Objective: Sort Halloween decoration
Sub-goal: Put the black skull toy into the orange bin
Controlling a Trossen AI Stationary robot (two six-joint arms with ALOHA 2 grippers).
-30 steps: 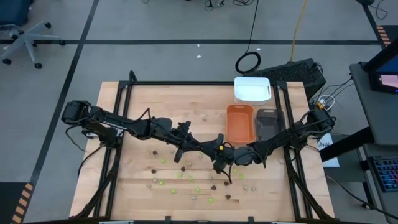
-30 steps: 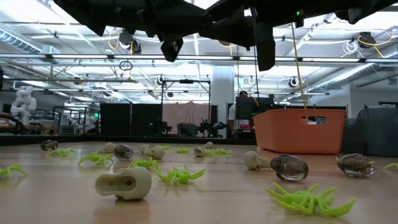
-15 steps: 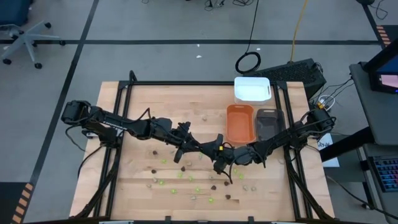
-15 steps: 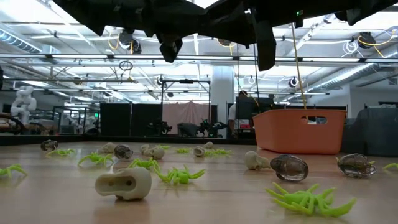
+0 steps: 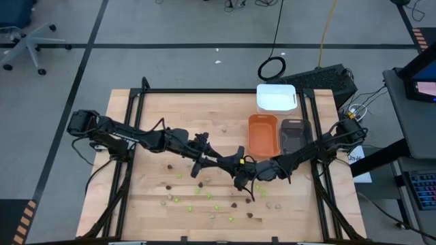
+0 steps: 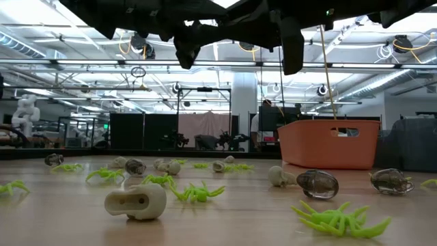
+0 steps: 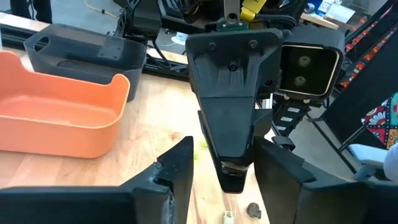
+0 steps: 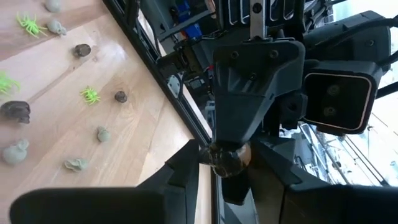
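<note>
The Halloween decoration lies loose on the near half of the table: lime-green spiders (image 6: 198, 193), dark brown skulls (image 6: 317, 183) and pale beige skulls (image 6: 136, 201). My two arms meet above the table's middle. My right gripper (image 8: 225, 168) is shut on one dark brown piece (image 8: 225, 157), high above the wood. My left gripper (image 7: 227, 171) faces it from the table's left and is open. Its fingers stand on either side of the right gripper's fingertips (image 7: 233, 177). In the high view the left gripper (image 5: 216, 158) and right gripper (image 5: 242, 174) almost touch. My right gripper pinches the dark brown piece (image 8: 233, 158) between its two fingers. The fingers lie about level and come from the table's right side. The piece is lifted clear of the table, right in front of the left gripper's tips.
An orange tray (image 5: 262, 134) and a grey tray (image 5: 294, 134) stand side by side at the back right, with a white tray (image 5: 276, 97) behind them. Black frame rails (image 5: 136, 136) run along the table's left and right sides.
My left gripper has opened. Both arms have kept their place above the middle of the table, and the pieces on the wood have not moved.
</note>
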